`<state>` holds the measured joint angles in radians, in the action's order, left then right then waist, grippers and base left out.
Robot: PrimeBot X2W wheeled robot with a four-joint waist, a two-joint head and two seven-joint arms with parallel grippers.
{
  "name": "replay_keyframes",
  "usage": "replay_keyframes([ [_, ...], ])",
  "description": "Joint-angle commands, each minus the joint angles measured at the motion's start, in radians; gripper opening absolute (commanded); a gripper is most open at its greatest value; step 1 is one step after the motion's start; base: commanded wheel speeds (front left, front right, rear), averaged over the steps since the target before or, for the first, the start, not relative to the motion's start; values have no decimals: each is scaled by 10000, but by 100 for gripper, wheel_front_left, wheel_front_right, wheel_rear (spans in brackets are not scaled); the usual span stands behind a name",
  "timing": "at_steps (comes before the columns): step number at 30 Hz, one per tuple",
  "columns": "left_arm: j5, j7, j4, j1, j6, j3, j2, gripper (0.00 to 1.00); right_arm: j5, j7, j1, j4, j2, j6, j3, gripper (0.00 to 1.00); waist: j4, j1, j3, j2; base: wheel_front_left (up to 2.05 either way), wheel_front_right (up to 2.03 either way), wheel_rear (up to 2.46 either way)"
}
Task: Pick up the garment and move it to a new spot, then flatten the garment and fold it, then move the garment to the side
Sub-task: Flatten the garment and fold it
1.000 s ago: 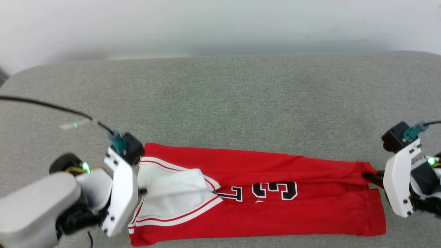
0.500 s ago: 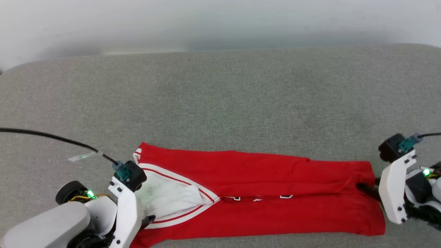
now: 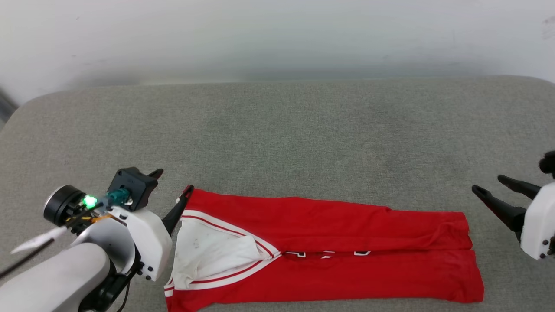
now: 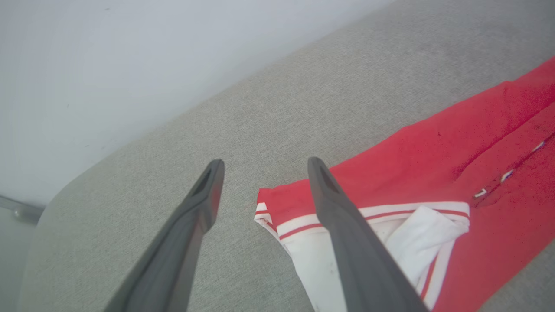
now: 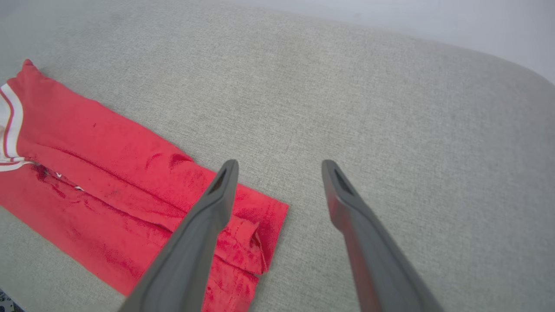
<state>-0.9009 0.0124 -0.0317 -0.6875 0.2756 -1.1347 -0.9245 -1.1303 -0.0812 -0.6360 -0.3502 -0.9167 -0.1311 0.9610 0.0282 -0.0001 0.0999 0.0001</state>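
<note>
Red garment (image 3: pixel 325 225) lies folded lengthwise on the grey table (image 3: pixel 277 143), both arms' jaws wide open and empty off its ends, leaving the fold undisturbed.

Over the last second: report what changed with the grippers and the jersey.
The left gripper let go of the sleeve end of the garment and drew back, jaws open; the right gripper released the hem end and drew back, also open. The upper flap dropped, hiding most of the lettering. The garment still lies as a long folded strip on the grey cushion.
</note>
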Motion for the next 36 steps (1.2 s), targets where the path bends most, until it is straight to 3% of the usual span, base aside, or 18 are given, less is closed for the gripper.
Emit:
replay_keyframes([
  [1,192,-297,50,219,298,51,34,100,-79,164,305,-137,30,7,-189,100,18,1,37,-1,0,0,0],
  [8,303,-2308,249,989,2025,946,501,100,-491,741,1402,-837,485,6,-1213,100,156,1,208,-1,0,0,0],
  [16,1023,-2784,59,2317,3354,2516,1447,100,-1563,615,2491,-1360,1323,6,-1996,100,324,1,366,-1,0,0,0],
  [23,2758,-2783,100,3900,3416,4294,2898,100,-2379,46,3045,-1717,2047,6,-2156,100,489,1,560,-1,0,0,0],
  [28,4130,-2775,205,4945,3132,5810,4066,100,-2642,-402,3478,-1734,2635,6,-1853,100,549,1,598,-1,0,0,0],
  [29,4633,-2776,88,5415,3045,6451,4527,100,-2713,-725,3657,-1685,2878,6,-1612,100,568,1,579,-1,0,0,0],
  [35,5973,-2776,-181,6570,2435,7906,5688,100,-2644,-1013,3850,-1678,3281,6,-1246,100,593,1,489,-1,0,0,0],
  [36,6132,-2777,-220,6722,2318,8112,5887,100,-2568,-1004,3824,-1690,3289,6,-1208,44,594,1,470,-1,0,0,0],
])
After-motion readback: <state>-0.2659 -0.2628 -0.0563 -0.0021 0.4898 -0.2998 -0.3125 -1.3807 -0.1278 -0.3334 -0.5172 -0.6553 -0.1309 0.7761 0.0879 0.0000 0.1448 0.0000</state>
